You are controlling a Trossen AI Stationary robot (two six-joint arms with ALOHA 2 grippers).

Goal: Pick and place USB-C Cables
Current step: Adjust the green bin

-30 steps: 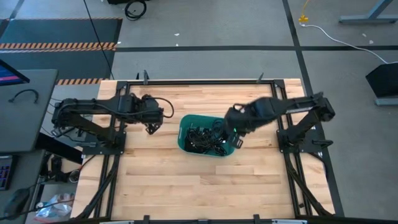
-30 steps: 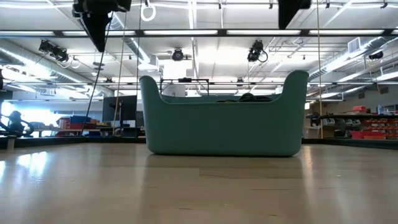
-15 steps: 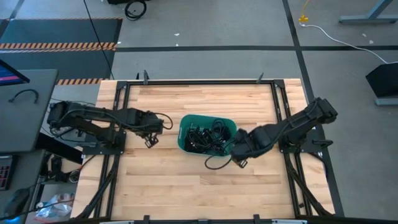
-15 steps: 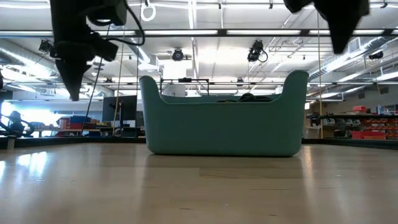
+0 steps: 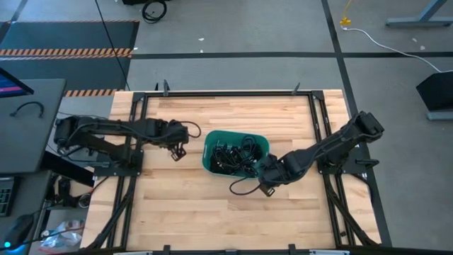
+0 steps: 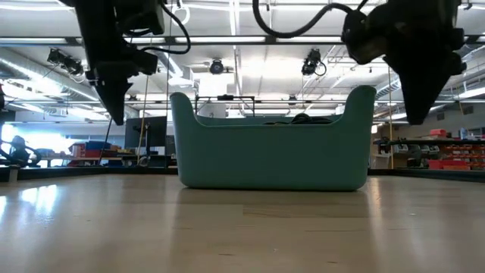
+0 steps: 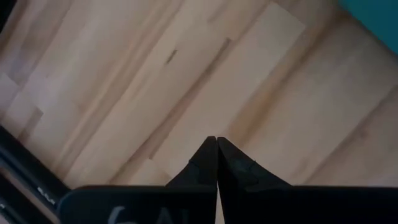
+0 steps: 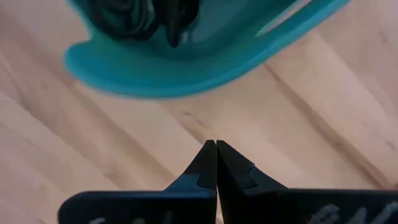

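Note:
Several black USB-C cables (image 5: 232, 157) lie heaped in the teal tub (image 5: 209, 164) at the table's middle. They also show over the tub's rim (image 6: 303, 117) and in the right wrist view (image 8: 134, 14). My right gripper (image 5: 267, 185) (image 8: 216, 143) is shut and empty. It hangs above the wood (image 6: 417, 120), just off the tub's near right corner. My left gripper (image 5: 175, 150) (image 7: 216, 138) is also shut and empty, and it hangs above bare wood left of the tub (image 6: 117, 120).
The tub (image 6: 273, 155) stands on its flat base with tall ends left and right. A black loop (image 5: 243, 188) by the right wrist looks like the arm's own cord. Black frame rails (image 5: 131, 184) run along the table's sides. Bare wood lies near and far of the tub.
My right gripper has moved from above the tub's right part toward the near edge and come down beside the tub's near right corner. My left gripper has come down left of the tub, shifting slightly. The cables in the tub have stayed put.

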